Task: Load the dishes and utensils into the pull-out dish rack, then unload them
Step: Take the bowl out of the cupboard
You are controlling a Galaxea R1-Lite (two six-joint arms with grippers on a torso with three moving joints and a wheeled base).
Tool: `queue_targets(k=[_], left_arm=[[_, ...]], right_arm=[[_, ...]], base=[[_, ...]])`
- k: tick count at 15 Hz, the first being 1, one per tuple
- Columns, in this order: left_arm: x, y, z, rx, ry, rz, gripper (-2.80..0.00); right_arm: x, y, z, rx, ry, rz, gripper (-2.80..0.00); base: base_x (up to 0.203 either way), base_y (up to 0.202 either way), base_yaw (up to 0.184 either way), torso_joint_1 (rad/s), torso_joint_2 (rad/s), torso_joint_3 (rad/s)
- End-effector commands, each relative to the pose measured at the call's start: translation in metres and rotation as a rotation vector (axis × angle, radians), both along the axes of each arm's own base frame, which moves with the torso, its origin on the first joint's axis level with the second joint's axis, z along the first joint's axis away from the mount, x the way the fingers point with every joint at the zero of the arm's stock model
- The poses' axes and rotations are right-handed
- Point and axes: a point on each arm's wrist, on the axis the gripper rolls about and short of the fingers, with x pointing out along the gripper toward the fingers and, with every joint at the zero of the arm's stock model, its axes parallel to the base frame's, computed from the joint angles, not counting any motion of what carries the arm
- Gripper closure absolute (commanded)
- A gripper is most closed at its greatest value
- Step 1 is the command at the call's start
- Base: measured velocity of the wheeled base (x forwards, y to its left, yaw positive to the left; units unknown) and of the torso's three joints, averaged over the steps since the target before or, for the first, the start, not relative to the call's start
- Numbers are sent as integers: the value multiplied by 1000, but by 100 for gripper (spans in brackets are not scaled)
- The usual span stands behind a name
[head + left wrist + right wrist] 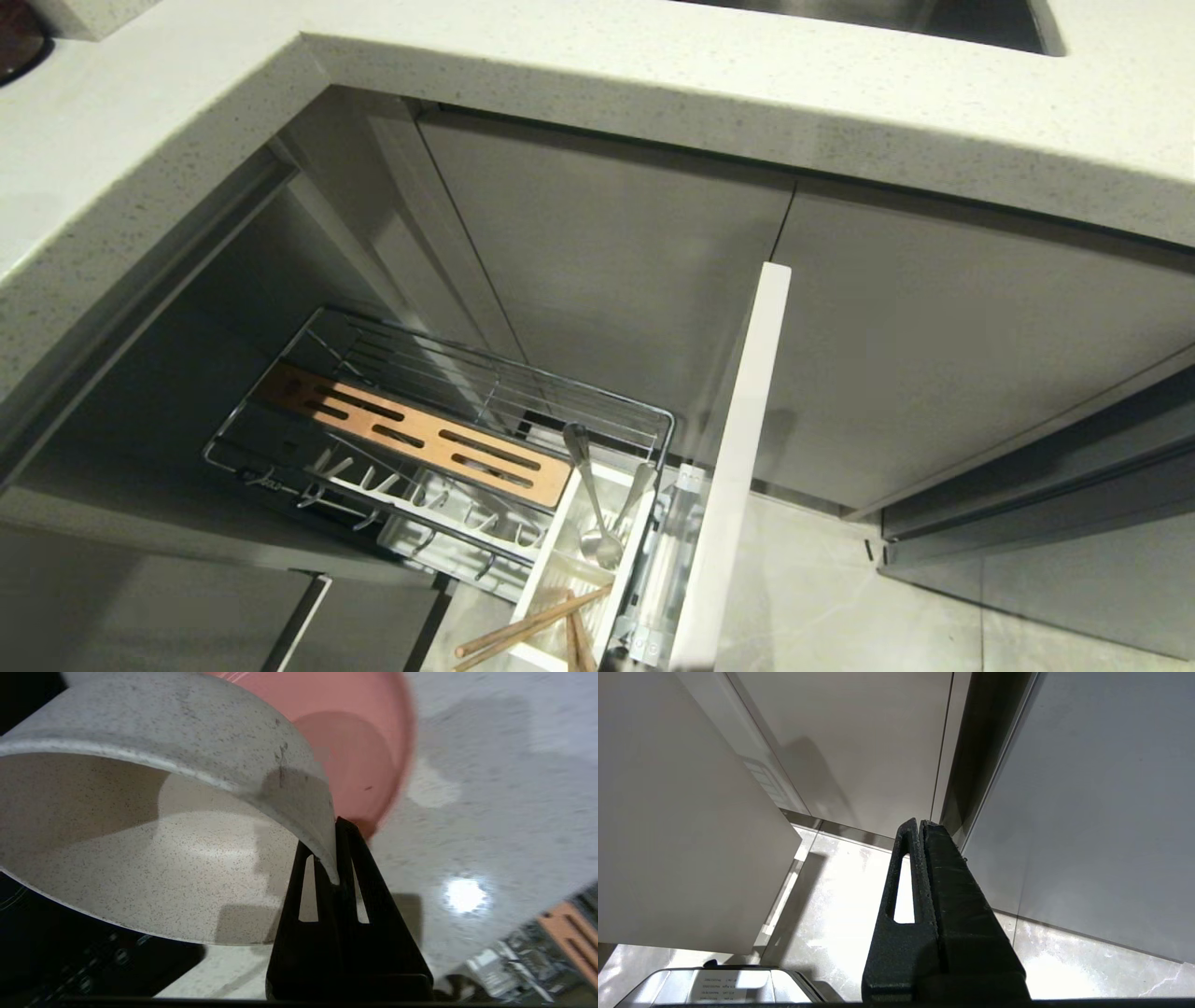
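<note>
Up close, the left gripper (337, 858) is clamped on the rim of the bowl (140, 858), its black fingers (299, 933) pinching the off-white speckled wall at the near edge; the bowl's far side runs out of the left wrist view. Behind the bowl lies the pink plate (364, 751), half hidden by it and blurred, on the speckled counter (504, 812). A corner of the rack (551, 947) shows past the counter's edge (only its wooden strip and some white plastic can be made out).

Neither arm appears in the head view. There the rack (439, 439) stands pulled out below the counter (653, 84), its wire slots bare. In its white caddy (569, 569) lie two silver utensils (597, 523), whose business ends are hard to tell apart, and the chopsticks (532, 630), cut off by the frame's lower edge. Beside the caddy stands the drawer front (738, 467).

The right gripper (920, 826) hangs with its fingers pressed together on nothing, before grey cabinet doors (1101, 802) and above pale floor (840, 896).
</note>
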Motion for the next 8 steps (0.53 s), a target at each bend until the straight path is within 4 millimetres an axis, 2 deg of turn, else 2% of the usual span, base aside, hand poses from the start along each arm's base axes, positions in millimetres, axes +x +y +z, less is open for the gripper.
queue_targets(k=[1,4,8], left_arm=[[17,13,-6,-26,102,83,0],[38,30,-12,-66,191,135,0],[65,48,-20,-133,285,122,0]], right_arm=[[2,0,-7,0,27,0,0],[2,0,-7,0,26,0,0],[2,0,-7,0,26,0,0]], base=[[0,0,0,0,0,0],[0,0,0,0,0,0],[0,0,0,0,0,0]])
